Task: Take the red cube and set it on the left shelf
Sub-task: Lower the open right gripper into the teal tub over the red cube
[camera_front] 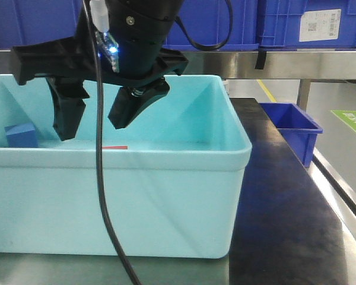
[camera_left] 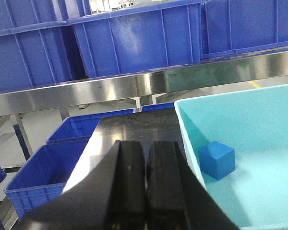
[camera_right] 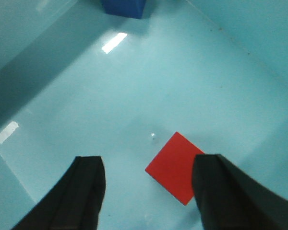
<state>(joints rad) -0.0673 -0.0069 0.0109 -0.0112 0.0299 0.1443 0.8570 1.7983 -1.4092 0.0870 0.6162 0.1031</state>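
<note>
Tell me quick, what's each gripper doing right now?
Left gripper: shut, holding nothing.
Right gripper: open, over the red cube, not gripping it.

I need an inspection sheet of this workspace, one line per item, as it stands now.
Surface: dark table top carries the turquoise tub.
Job's things: red cube lies flat on the tub floor, ungripped.
Clutter: blue cube by the tub wall, apart from the red cube.
Grippers: right gripper open above the red cube; left gripper shut, outside the tub.
Cables: black cable hangs in front of the tub.
Surroundings: blue crates on a steel shelf; blue bin beside the table.
</note>
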